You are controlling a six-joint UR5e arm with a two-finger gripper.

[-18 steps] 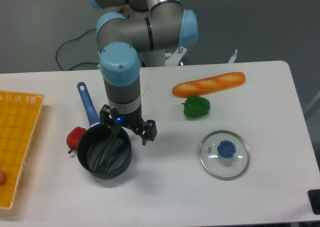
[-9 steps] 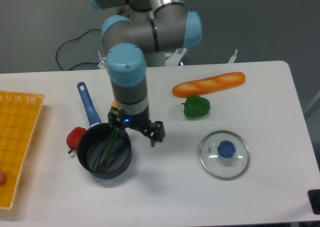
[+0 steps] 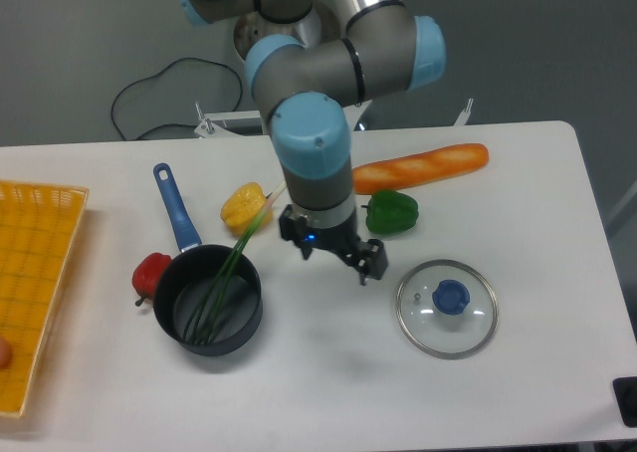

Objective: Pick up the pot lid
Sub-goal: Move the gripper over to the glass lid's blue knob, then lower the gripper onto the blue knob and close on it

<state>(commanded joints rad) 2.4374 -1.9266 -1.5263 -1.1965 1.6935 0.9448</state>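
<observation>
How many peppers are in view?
3: a red pepper beside the black pot, a yellow pepper behind it, and a green pepper behind the lid. A cut-off reddish thing in the yellow bin is unclear; the arm may hide more.

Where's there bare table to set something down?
The front stretch between the black pot and glass lid; also picture-right of the lid. Crowded: the pot's back and picture-left sides, with the red vegetable, blue handle and yellow vegetable.
</observation>
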